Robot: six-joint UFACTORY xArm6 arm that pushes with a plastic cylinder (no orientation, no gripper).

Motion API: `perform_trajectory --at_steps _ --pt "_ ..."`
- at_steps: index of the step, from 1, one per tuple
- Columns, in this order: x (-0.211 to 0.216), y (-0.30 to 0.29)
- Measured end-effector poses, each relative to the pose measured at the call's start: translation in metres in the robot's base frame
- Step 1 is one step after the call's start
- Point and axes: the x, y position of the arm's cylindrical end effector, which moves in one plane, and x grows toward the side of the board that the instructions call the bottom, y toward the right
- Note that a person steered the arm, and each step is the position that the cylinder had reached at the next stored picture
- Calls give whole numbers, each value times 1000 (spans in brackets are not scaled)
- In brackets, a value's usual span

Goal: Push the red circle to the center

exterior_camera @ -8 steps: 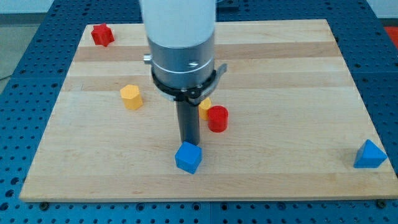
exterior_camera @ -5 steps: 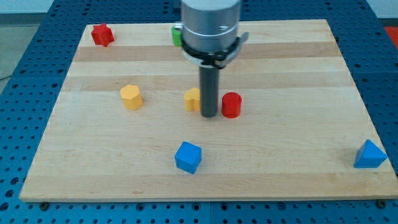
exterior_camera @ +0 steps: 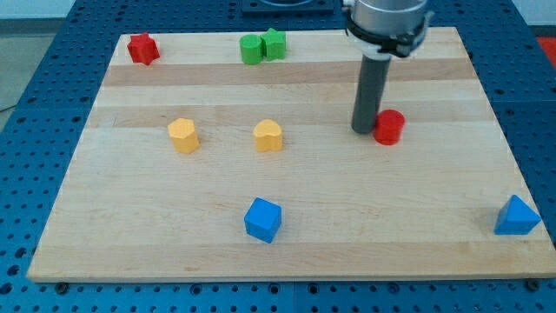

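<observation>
The red circle (exterior_camera: 389, 127), a short red cylinder, stands on the wooden board (exterior_camera: 287, 217) right of the middle. My tip (exterior_camera: 362, 131) is at the circle's left side, touching or nearly touching it. The dark rod rises from there to the arm at the view's top.
Two yellow blocks (exterior_camera: 182, 136) (exterior_camera: 268, 136) stand left of the middle. A blue cube (exterior_camera: 262, 220) is near the bottom edge, a blue triangular block (exterior_camera: 517, 216) at the bottom right. A red block (exterior_camera: 142, 48) is at the top left, two green blocks (exterior_camera: 262, 46) at the top middle.
My tip has moved to the view's right and up, pushing the red circle rightwards away from the yellow block beside it. The arm no longer hides the green blocks.
</observation>
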Motion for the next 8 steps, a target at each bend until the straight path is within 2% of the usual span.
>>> perform_trajectory --at_steps 1,2,3,5,6,7,8 --pt "37 46" --pt "30 112" --pt "10 120" --pt "-28 31" --pt "-28 68" --pt "-36 142" --pt "-62 135"
